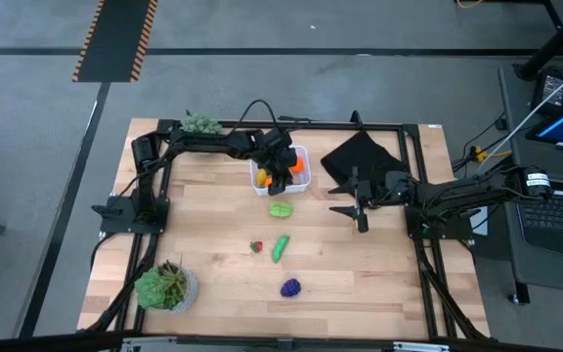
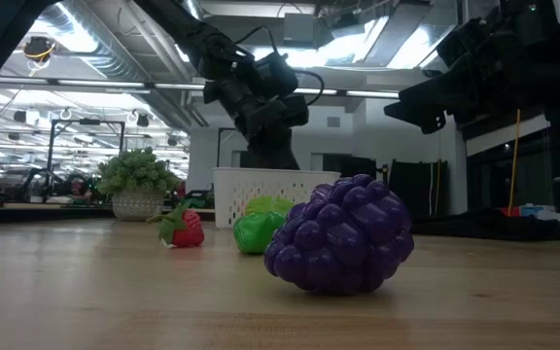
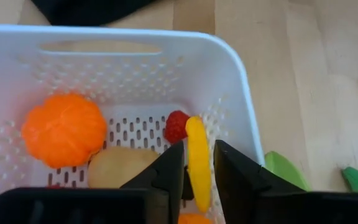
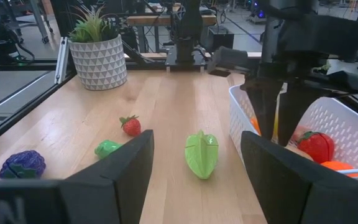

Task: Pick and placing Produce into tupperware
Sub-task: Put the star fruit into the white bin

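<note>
The white tupperware (image 1: 296, 186) stands at the table's far middle. Inside it lie an orange piece (image 3: 64, 129), a tan piece (image 3: 120, 167), a small red berry (image 3: 176, 126) and a red tomato (image 4: 316, 146). My left gripper (image 1: 280, 179) reaches down into the tub, shut on a yellow produce piece (image 3: 197, 158). On the table lie a green starfruit (image 1: 281, 208), a strawberry (image 1: 256, 246), a green vegetable (image 1: 280, 247) and purple grapes (image 1: 290, 287). My right gripper (image 1: 353, 213) hovers open to the right of the tub, touching nothing. My left gripper pinches the long yellow piece around its middle (image 3: 199, 177) between its two fingers (image 3: 169, 174), coming from above and pointing down into the tub. The fingers lie across the piece. Its far end (image 3: 194, 124) reaches toward the tub floor beside the red berry; whether it rests there I cannot tell.
A black folded cloth (image 1: 360, 156) lies at the far right, behind my right gripper. Two potted plants stand at the far left (image 1: 201, 123) and near left (image 1: 167, 286). A black frame (image 1: 409, 176) rims the table. Bare wood spreads across the near right.
</note>
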Action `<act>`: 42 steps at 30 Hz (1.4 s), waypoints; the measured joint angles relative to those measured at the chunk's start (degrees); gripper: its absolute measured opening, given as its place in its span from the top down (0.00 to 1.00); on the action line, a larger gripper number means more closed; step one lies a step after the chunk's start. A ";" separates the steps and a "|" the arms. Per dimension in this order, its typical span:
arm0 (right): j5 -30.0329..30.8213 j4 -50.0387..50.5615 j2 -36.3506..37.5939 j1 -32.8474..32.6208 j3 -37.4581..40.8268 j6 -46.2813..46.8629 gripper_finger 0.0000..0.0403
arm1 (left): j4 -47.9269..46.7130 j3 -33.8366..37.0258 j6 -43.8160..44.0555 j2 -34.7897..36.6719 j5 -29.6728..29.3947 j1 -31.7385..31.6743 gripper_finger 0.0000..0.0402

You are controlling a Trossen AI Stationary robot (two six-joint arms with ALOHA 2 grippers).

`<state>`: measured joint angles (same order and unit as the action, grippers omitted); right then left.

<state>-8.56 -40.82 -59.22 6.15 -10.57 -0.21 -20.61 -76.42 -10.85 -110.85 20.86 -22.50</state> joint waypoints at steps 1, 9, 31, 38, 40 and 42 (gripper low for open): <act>0.00 0.00 0.00 -0.02 0.00 0.00 0.40 | -0.16 0.00 -0.03 0.00 -0.31 0.00 0.79; 0.00 0.00 0.00 -0.01 0.00 0.04 0.40 | -0.35 0.00 -0.65 0.00 -0.39 -0.28 0.68; -0.02 0.46 0.00 -0.01 0.00 0.05 0.40 | -7.46 0.00 -3.31 11.47 -0.83 -0.86 0.60; -0.02 1.04 0.00 -0.02 0.00 0.22 0.40 | -8.91 -0.02 -6.49 16.11 -1.29 -0.86 0.61; -0.04 1.34 0.00 -0.02 0.00 0.13 0.40 | -8.97 0.25 -7.12 17.78 -1.23 -0.86 0.62; -0.02 1.99 0.00 -0.02 0.00 0.13 0.40 | -7.43 1.61 -8.17 19.87 0.06 -0.86 0.62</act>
<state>-8.58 -38.83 -59.22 6.13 -10.57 -0.08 -28.04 -74.82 -19.02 -90.98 20.92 -23.35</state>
